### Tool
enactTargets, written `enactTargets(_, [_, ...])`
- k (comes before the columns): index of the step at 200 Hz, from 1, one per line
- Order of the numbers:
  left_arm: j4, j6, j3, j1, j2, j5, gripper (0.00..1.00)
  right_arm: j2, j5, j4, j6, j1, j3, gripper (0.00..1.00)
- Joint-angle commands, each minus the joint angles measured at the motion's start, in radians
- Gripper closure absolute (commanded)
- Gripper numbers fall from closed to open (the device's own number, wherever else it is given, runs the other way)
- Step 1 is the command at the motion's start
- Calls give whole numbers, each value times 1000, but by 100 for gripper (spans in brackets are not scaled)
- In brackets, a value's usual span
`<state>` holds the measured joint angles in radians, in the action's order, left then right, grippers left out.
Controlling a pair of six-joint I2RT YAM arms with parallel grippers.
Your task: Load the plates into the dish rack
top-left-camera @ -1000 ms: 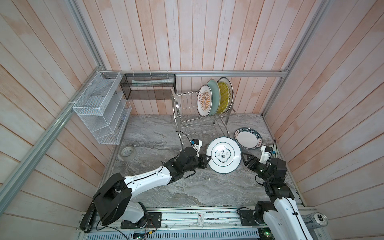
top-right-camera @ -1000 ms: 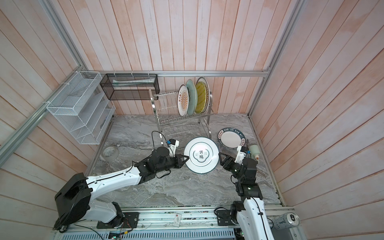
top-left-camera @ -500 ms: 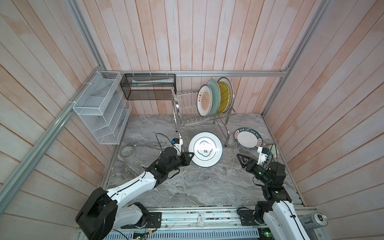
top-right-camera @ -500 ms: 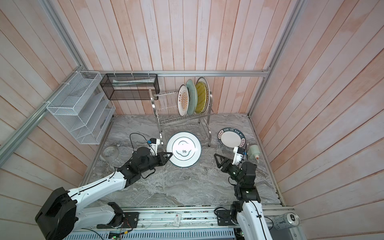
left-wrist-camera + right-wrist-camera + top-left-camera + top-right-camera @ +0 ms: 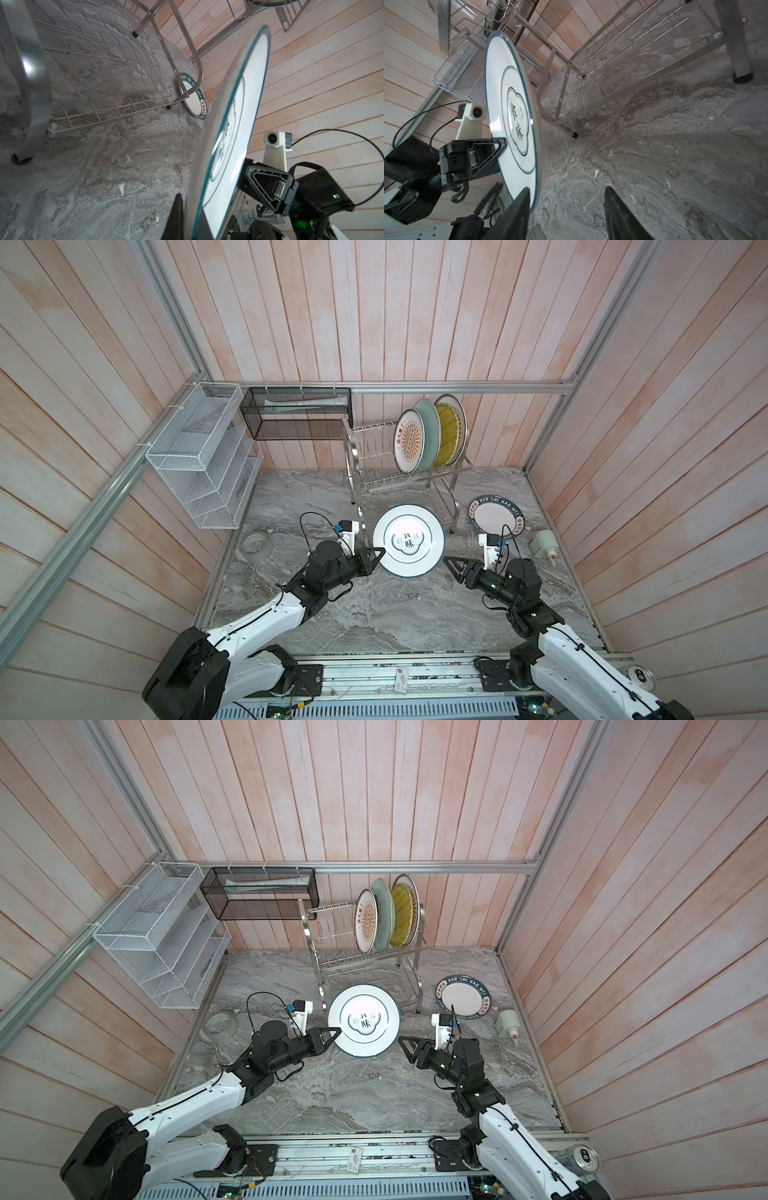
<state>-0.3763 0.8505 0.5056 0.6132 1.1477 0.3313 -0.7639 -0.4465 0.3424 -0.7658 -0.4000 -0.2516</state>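
The left end effector (image 5: pixel 376 554) was clenched on the rim of the cloud-outline plate (image 5: pixel 408 540). It held the plate face up above the grey marble counter (image 5: pixel 374 614), just in front of the lower tier of the dish rack (image 5: pixel 354 456). The right end effector (image 5: pixel 452 568) stood released, its fingers (image 5: pixel 517 212) spread with nothing between them. It was just beside the plate's opposite edge, and I could not tell whether it touched. In the rack's upper tier four plates stood on edge, side by side: the orange sunburst plate (image 5: pixel 409 440), the pale green plate (image 5: pixel 430 429), the yellow woven-look plate (image 5: pixel 449 433) and a dark-rimmed plate behind it. The lettered-rim plate (image 5: pixel 494 516) lay flat on the counter, just right of the rack. A grey tape roll (image 5: pixel 255 545) lay by the counter's left edge.
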Motion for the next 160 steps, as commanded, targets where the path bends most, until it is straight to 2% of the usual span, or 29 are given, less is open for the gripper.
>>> enactTargets(1, [-85,-1,-1,-6,-31,32,100,-45,64,87,9,-44,-54,42])
enactTargets(56, [-95,-7,-5,-6,-37,49,100,-123,83,135,14,-100,-100,47])
enactTargets(160, [-128,-7,-4,-3,-28,94,100,-207,97,222,-6,-144,-157,72])
